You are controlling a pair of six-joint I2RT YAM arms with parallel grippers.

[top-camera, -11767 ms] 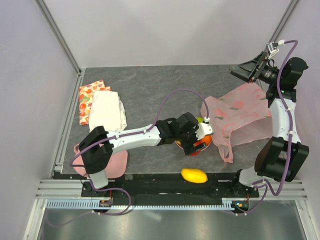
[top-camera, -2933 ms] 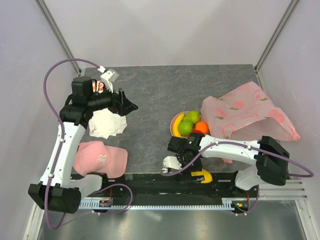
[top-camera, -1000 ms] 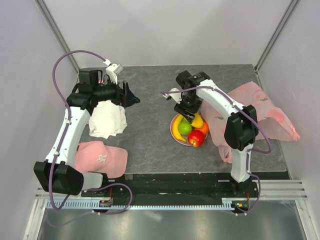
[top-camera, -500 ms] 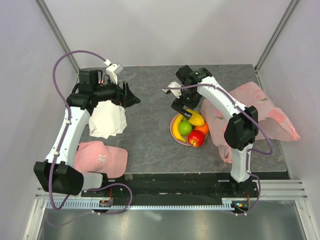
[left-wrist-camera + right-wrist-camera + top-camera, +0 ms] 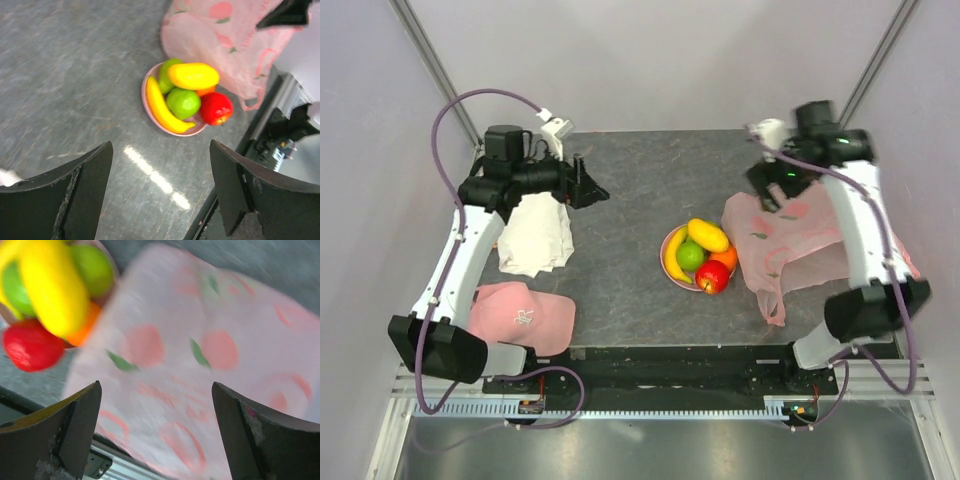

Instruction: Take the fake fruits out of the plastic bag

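L pincer: jaws spread wide, nothing held. Fake fruits are seen well ahead of it, piled on pink plate, w/ mango on top, banana and red apple at the sides. R pincer: opened fully, also empty, held above plastic bag, which is spread directly under its jaws. Fruits are found off its left finger, just beside the bag's edge. R wrist view is blurred.

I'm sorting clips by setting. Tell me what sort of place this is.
Probably a robotics lab cell, not a home: left arm and right arm bolted to a metal rail, plain panels walling the grey table, fake fruits as props.
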